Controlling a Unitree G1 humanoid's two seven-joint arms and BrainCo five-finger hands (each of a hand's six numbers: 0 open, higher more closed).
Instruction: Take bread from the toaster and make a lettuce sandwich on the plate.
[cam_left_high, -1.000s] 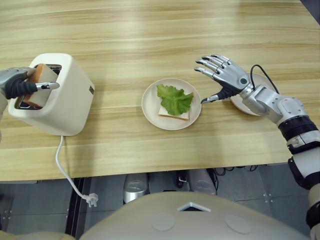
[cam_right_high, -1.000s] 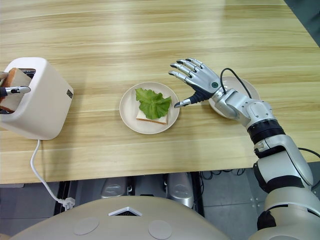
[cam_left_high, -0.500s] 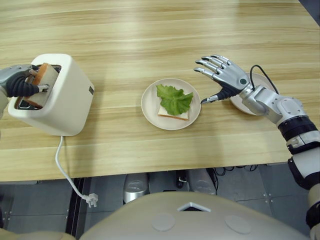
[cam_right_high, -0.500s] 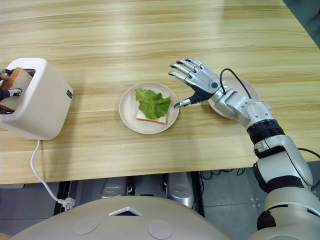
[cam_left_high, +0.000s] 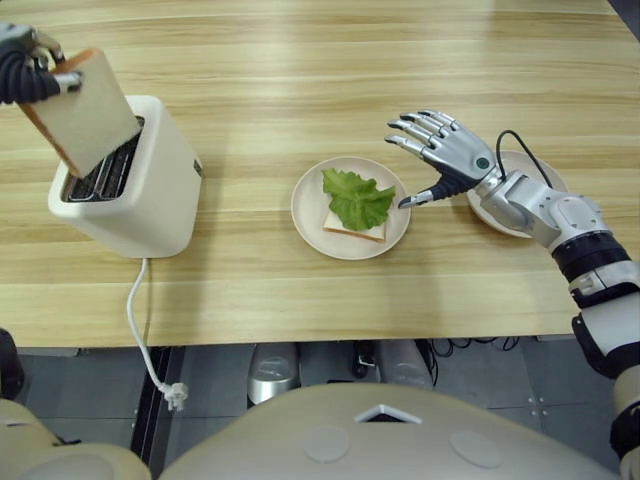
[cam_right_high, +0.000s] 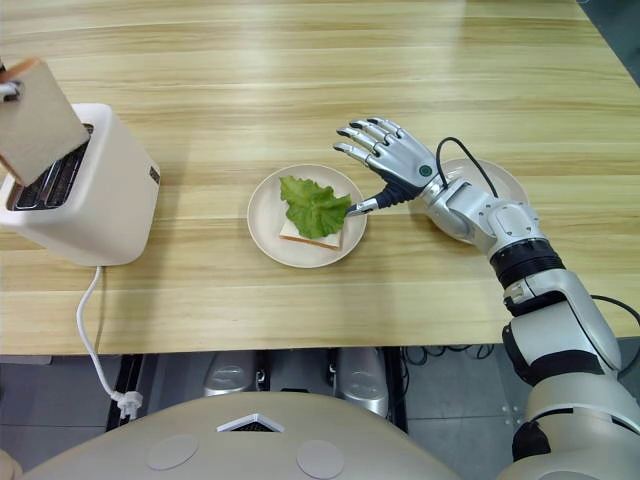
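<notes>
My left hand (cam_left_high: 22, 72) at the far left is shut on a slice of bread (cam_left_high: 83, 117), held tilted in the air just above the white toaster (cam_left_high: 140, 190). The toaster's slots (cam_left_high: 100, 176) show dark below the slice. A beige plate (cam_left_high: 351, 208) in the middle of the table carries a bread slice (cam_left_high: 352, 227) topped with a green lettuce leaf (cam_left_high: 358, 198). My right hand (cam_left_high: 437, 150) hovers open beside the plate's right rim, fingers spread, one fingertip close to the rim.
A second small beige plate (cam_left_high: 522, 199) lies under my right forearm at the right. The toaster's white cord (cam_left_high: 138, 330) hangs over the table's front edge. The wooden table (cam_left_high: 300, 70) stretches bare behind the plate.
My left hand has lifted the bread slice up out of the toaster slot. The camera has shifted a little. The right hand has stayed in place.
</notes>
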